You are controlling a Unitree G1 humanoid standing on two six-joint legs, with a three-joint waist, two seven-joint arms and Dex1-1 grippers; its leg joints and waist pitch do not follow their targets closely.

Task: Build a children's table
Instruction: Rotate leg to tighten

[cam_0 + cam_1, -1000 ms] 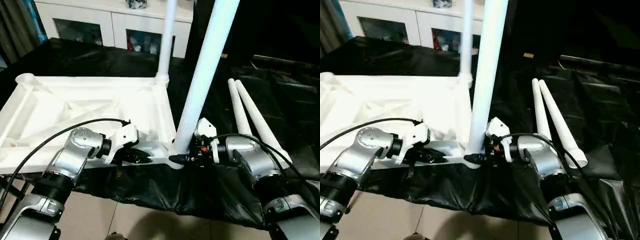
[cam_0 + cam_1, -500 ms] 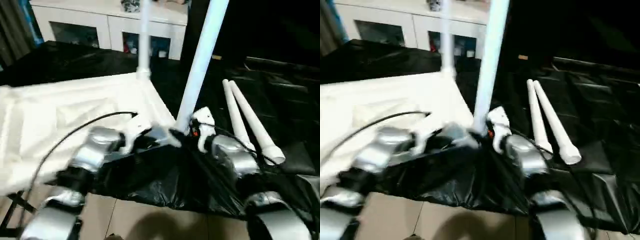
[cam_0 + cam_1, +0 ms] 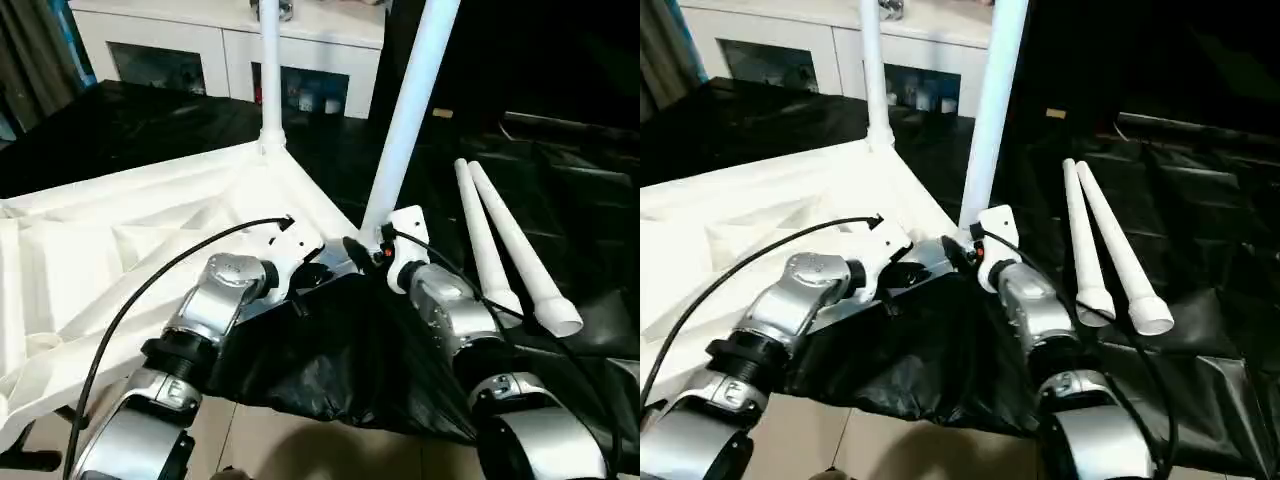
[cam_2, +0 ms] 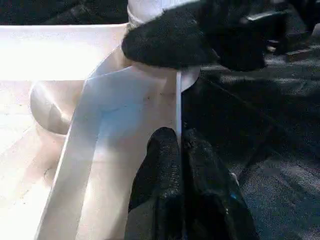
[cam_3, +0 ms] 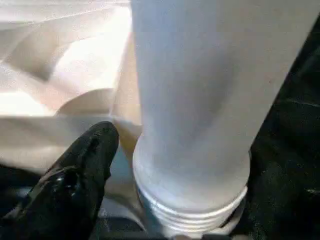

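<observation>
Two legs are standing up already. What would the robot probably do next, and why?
Probably close the right gripper on the near upright leg again and screw it further in: its threads still show at the corner socket.

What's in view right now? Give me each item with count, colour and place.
Table top: one, white, upside down on the black sheet, ribbed underside up.
Standing legs: two, white, upright in corner sockets, near one beside the grippers, far one towards the cabinet.
Loose legs: two, white, side by side on the sheet, right of the table top.
Black sheet: one, under everything.
Cabinet: one, white, glass doors, at the back.
Left gripper: black fingers shut on the table top's rim.
Right gripper: black, at the near leg's base.
</observation>
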